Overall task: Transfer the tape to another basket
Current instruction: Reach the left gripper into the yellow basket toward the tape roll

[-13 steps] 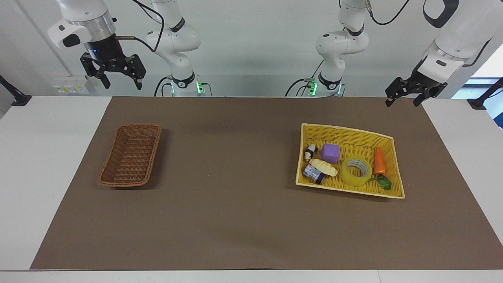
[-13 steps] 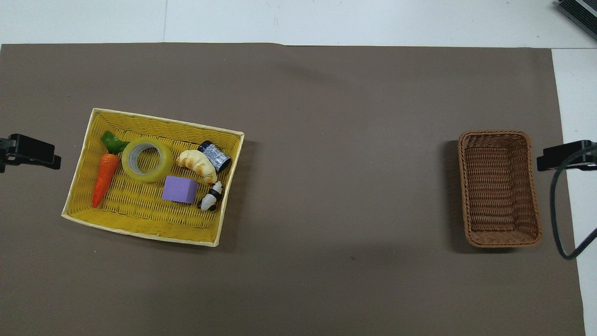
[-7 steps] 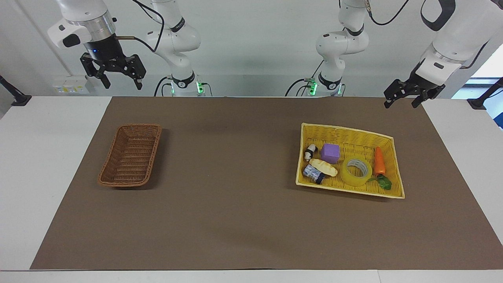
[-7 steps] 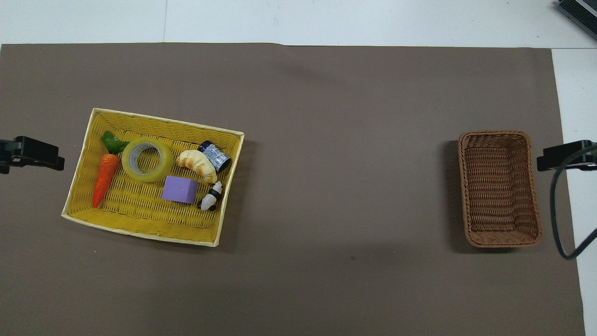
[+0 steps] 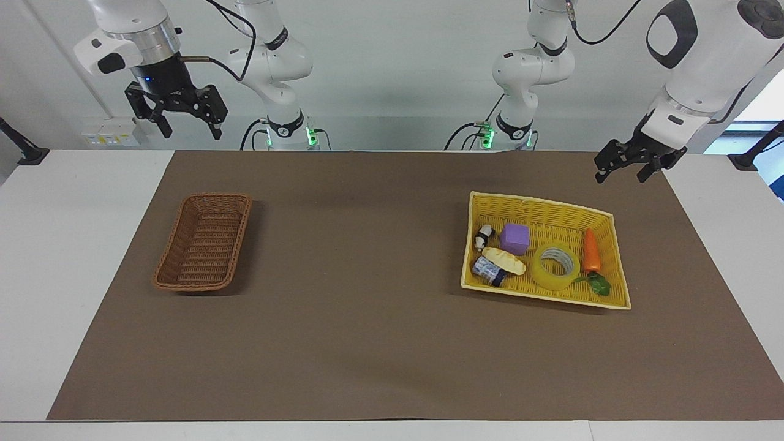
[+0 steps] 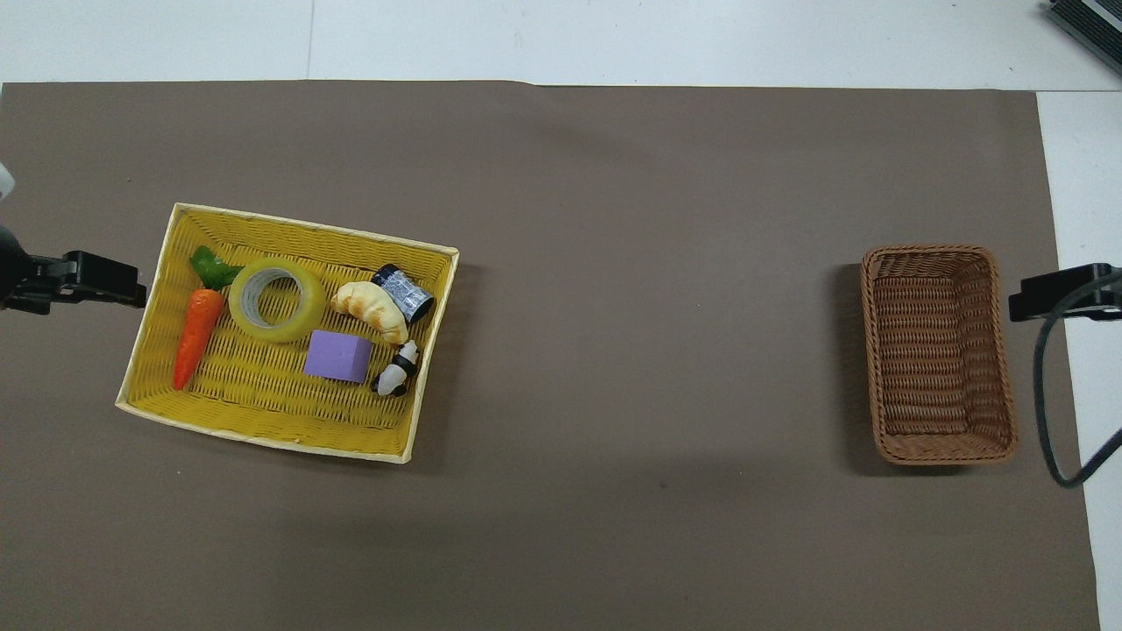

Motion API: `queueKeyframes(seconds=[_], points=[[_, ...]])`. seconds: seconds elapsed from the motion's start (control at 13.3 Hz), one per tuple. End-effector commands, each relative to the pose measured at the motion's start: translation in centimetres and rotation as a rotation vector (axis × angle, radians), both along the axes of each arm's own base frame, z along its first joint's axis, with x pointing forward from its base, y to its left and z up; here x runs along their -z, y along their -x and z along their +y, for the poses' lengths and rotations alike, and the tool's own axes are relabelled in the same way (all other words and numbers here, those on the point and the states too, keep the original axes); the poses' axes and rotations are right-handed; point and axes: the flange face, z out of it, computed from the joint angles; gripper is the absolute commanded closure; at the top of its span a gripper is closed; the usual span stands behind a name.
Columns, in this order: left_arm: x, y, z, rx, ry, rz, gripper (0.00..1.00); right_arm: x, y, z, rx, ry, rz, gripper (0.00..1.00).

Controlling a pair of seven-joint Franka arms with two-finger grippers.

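Note:
The tape (image 5: 547,278), a yellow translucent roll with a pale core, lies flat in the yellow basket (image 5: 539,199) between a carrot and a croissant; it also shows in the overhead view (image 6: 308,308). The brown wicker basket (image 5: 211,197) stands empty toward the right arm's end, also in the overhead view (image 6: 931,252). My left gripper (image 5: 620,173) hangs open in the air over the mat just outside the yellow basket's corner, apart from the tape. My right gripper (image 5: 190,130) is open and waits high up, over the table's edge by the brown basket.
The yellow basket (image 6: 307,230) also holds a purple cube (image 6: 338,357), a carrot (image 6: 197,326), a croissant (image 6: 372,308), a small can (image 6: 404,292) and a panda figure (image 6: 396,372). A brown mat (image 5: 355,306) covers the table between the two baskets.
My left gripper has come lower and closer to the yellow basket's corner. The right arm, the tape and both baskets have not moved.

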Motion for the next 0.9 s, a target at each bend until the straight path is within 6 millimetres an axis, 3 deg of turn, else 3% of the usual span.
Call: queueKeyframes(seconds=[0.0,0.68,0.83], points=[[2.4,0.3,0.5,-0.018,0.005,-0.01,0.0,-0.3,0.6,-0.3,-0.021,0.001,0.002,0.0],[9.3,-3.0,0.9,-0.181,0.015,-0.032,0.0,-0.3,0.6,-0.3,-0.021,0.002,0.002,0.0],[11.5,-3.7,0.8,-0.248,0.017,-0.004,0.0,-0.3,0.6,-0.3,-0.021,0.002,0.002,0.0]])
